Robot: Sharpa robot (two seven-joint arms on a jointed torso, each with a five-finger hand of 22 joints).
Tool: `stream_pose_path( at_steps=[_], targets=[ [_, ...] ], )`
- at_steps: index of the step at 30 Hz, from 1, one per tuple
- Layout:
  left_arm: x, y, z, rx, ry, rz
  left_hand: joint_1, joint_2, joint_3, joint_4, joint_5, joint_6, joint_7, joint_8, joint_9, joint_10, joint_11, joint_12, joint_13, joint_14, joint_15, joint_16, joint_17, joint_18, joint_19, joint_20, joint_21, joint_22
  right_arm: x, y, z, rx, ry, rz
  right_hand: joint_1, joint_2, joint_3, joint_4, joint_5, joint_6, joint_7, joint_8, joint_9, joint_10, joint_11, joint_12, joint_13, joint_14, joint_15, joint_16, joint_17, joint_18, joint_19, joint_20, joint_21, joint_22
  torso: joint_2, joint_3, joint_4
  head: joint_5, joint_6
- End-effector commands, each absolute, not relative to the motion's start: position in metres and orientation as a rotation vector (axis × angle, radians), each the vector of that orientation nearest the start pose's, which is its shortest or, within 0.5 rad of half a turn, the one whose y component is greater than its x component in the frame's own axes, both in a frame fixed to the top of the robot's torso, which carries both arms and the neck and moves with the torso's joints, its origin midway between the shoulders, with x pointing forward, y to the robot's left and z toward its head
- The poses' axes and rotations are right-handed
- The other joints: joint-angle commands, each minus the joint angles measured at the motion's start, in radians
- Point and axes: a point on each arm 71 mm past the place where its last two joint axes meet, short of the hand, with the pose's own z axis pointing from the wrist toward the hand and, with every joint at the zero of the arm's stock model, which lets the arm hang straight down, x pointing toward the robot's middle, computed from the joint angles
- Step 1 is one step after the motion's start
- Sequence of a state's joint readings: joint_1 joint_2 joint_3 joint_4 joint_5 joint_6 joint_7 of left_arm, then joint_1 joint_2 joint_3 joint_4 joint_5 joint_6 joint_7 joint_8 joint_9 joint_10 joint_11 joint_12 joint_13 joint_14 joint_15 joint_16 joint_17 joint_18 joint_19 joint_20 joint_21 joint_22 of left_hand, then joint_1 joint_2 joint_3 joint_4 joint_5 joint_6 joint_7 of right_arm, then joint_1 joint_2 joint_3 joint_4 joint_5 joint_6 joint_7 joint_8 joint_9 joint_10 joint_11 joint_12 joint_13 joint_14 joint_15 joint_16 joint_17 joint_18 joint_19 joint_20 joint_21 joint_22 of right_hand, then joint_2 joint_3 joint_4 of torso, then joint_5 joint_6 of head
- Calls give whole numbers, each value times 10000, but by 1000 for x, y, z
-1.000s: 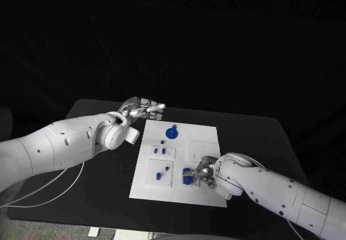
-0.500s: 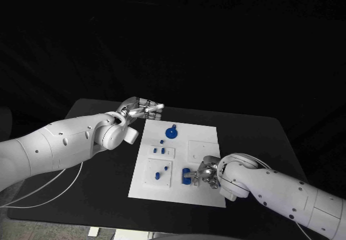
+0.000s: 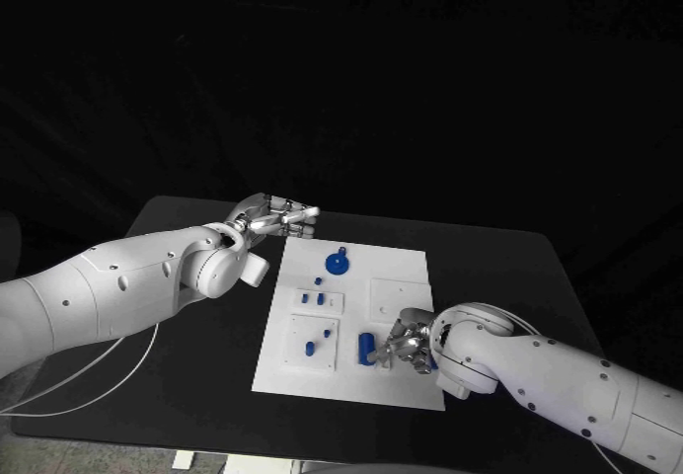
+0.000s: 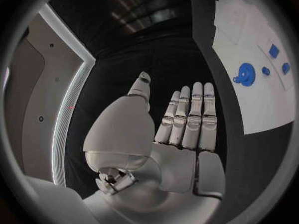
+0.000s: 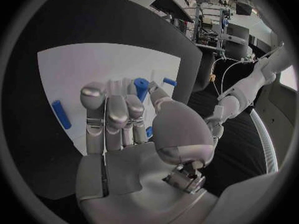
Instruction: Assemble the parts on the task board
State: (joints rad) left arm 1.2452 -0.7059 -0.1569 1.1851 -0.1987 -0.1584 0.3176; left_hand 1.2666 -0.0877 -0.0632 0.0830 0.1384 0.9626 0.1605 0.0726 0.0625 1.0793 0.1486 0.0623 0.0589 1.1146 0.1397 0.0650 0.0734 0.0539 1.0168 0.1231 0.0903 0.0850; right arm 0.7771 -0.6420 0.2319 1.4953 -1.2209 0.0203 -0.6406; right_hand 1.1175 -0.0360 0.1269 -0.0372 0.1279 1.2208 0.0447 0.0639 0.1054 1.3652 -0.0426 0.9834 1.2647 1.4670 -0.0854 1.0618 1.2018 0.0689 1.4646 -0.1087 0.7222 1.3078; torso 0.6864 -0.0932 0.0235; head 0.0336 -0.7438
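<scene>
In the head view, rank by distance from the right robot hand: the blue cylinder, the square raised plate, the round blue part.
From the right robot hand:
1. Blue cylinder, just beside it.
2. Square raised plate, mid-board.
3. Round blue part, at the board's far end.

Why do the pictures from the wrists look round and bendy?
Both wrist views come through a fisheye lens: in the right wrist view the task board edge curves, and in the left wrist view the table's edge bows too. In the head view, lines stay straight, but the room behind is black.
</scene>
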Motion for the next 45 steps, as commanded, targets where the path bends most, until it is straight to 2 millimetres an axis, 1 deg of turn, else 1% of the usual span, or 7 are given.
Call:
stream_pose_path(
  at_steps=[1,9,14,21,33,35,45],
  targets=[
    [536,230,-216,-9044,16431,-13607,-2,123,9,-59,-50,-41,24,48,4,-38,5,-17,11,-46,-3,-30,-6,83,42,13,37,-15,419,-133,-323,3270,24080,5183,32,165,69,-185,-83,63,-43,-10,-29,46,32,37,0,14,-55,18,8,69,552,-33,44,426,-2,-14,30,-24,-3],
    [536,230,-217,-9051,16481,-13627,-23,144,-10,-74,-54,-39,23,52,4,-48,7,-17,11,-51,-1,-30,-7,81,35,15,35,-17,421,-131,-327,3366,24084,5051,-22,724,336,-706,-371,128,-83,-4,-73,68,-2,40,-2,19,-52,33,6,51,553,-32,61,444,0,-22,39,-28,-53],
    [535,229,-218,-9044,16572,-13711,-220,214,-69,53,-71,-79,39,37,3,-70,17,-17,11,-73,7,-32,-9,80,24,21,30,-20,423,-129,-332,3480,24121,5023,-293,1116,704,-675,-243,141,-102,-1,-64,97,-17,61,-1,27,-52,51,9,36,558,-29,76,448,-2,-19,40,-49,-74],
    [535,229,-219,-9057,16636,-13734,-249,234,-83,69,-78,-84,37,43,4,-77,20,-16,11,-82,11,-32,-9,80,15,25,26,-22,424,-127,-335,3474,24234,5004,-463,1050,1118,-845,-173,166,-111,-1,-22,114,-17,100,21,26,-45,57,-9,23,554,-25,79,442,0,-21,42,-56,-67],
    [535,230,-219,-9083,16668,-13706,-244,272,-101,47,-70,-87,38,52,4,-83,20,-16,11,-85,10,-32,-6,84,14,26,31,-21,425,-136,-334,3822,23881,5017,-667,784,707,-689,158,158,-99,-4,-23,117,-11,116,35,19,-50,42,-35,34,557,-34,73,432,6,-21,60,-103,-45],
    [535,231,-219,-9089,16659,-13693,-244,272,-101,47,-70,-87,38,52,4,-83,20,-16,11,-85,10,-32,-6,84,14,26,31,-21,425,-141,-332,4012,23657,5060,-747,644,456,-614,623,-49,-24,-4,-61,153,48,252,119,29,-28,59,-31,39,563,-26,100,436,7,-20,54,-120,-40],
    [534,235,-219,-9093,16567,-13584,-242,299,-134,-21,-70,-71,26,53,5,-7,-19,-15,11,305,-101,-14,73,87,195,-68,157,35,430,-194,-315,4758,23107,4531,-490,467,-406,-235,200,-290,70,-6,-67,400,102,1023,627,12,-43,23,-198,75,573,-29,301,430,-2,-12,22,-300,-21]
  ],
)
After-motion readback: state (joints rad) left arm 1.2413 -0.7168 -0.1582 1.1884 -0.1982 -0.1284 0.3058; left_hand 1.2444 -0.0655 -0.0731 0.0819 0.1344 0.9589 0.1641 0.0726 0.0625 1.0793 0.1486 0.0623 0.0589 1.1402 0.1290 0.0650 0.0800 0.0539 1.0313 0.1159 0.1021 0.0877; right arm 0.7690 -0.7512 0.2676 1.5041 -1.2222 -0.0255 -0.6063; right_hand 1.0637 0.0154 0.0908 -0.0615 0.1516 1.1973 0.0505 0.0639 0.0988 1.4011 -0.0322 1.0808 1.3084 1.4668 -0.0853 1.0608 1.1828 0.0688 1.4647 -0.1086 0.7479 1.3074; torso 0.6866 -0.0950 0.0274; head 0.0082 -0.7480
